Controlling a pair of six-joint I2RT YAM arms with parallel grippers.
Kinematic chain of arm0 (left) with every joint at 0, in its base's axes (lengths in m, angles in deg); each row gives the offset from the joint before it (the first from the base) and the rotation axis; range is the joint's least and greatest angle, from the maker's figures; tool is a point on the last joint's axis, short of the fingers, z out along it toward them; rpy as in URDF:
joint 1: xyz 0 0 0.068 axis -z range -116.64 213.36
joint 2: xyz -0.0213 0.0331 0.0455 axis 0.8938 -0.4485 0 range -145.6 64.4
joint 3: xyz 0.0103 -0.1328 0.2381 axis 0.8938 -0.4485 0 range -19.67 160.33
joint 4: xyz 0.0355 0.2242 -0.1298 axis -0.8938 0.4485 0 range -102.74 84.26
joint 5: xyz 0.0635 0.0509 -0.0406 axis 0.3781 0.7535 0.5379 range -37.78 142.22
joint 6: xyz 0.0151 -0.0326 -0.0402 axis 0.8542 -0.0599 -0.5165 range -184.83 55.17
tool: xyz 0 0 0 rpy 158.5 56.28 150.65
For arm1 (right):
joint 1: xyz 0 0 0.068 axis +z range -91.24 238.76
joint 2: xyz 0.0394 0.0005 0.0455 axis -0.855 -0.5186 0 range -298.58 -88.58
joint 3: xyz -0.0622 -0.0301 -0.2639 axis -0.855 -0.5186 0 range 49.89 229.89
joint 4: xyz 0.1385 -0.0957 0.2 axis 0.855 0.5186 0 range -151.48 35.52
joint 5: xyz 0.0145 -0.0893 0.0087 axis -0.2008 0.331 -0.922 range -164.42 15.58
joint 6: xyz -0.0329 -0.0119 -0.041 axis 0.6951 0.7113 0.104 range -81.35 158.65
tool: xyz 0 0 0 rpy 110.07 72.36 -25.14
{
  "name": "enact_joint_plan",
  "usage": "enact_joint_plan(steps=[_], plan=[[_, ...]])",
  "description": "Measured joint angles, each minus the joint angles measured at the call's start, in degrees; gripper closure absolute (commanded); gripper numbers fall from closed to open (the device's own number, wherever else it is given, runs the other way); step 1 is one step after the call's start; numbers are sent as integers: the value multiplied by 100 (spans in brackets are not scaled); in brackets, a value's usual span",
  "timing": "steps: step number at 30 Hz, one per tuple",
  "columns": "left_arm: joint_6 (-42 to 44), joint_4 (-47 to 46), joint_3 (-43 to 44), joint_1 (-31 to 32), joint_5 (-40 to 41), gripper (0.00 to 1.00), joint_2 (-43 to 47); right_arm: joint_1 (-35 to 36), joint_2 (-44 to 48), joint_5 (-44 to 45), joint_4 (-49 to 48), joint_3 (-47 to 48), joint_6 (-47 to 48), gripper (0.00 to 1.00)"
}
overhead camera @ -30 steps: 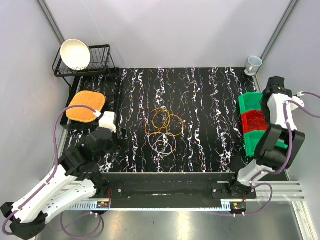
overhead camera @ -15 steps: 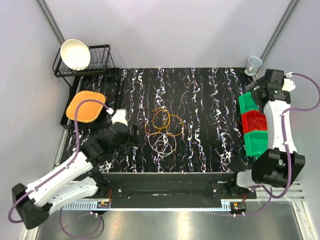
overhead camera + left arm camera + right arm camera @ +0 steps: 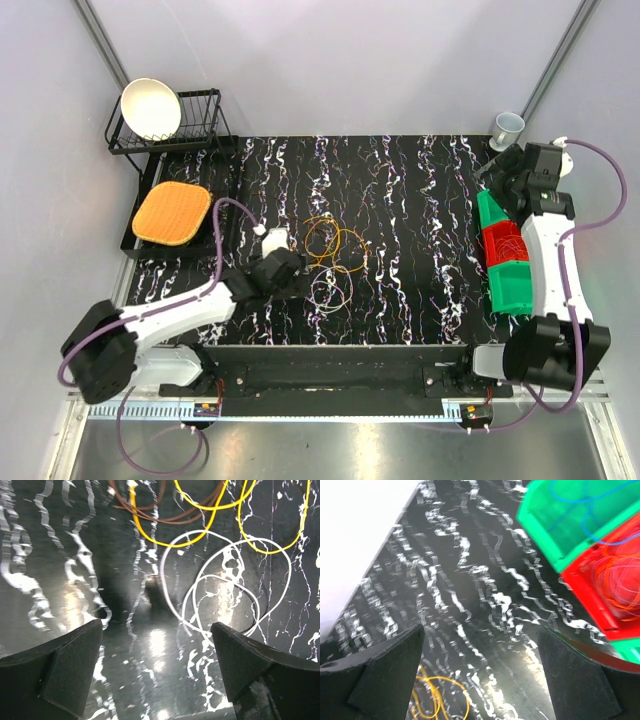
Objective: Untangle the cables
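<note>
When you look down from the top camera, the cables [image 3: 328, 262] lie in a loose tangle near the middle of the worktop [image 3: 420, 200], a little toward its near edge. The orange-yellow loops [image 3: 322, 238] lie on the far side and the pale loops [image 3: 328, 290] on the near side, overlapping. Your left gripper [image 3: 298, 278] sits just beside the tangle's left side. Your right gripper [image 3: 497, 172] is near the far right corner, well apart from the tangle, by the far end of a row of bins along the right edge: a red bin [image 3: 500, 245] between green bins [image 3: 510, 288].

Through the left wrist camera, you see the left gripper's fingers [image 3: 55, 675] spread wide with nothing between them. The pale loops lie flat just ahead, nearer the right finger. Beyond them the yellow loops cross a brown cable [image 3: 155, 517].

Through the right wrist camera, your right gripper's fingers [image 3: 380, 675] also stand wide apart and empty, above the worktop. A thin blue cable [image 3: 580, 501] lies in a green bin, a red-orange coil [image 3: 620, 577] in the red bin, and yellow loops show small at the bottom of this view.
</note>
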Motion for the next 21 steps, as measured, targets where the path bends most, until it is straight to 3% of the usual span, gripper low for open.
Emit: enact_joint_plan(steps=[7,13,20,21], plan=[[-232,-542,70,273,61,11,-1241,2,310,-496,-564,-221,-22,2],[-245,-632,643,361,258,15,-2135,4,260,-640,-702,-236,-37,2],[-251,-601,1141,455,461,33,-2664,4,210,-778,-772,-260,-55,2],[-258,-562,1204,470,518,47,-2721,4,188,-787,-782,-260,-57,2]])
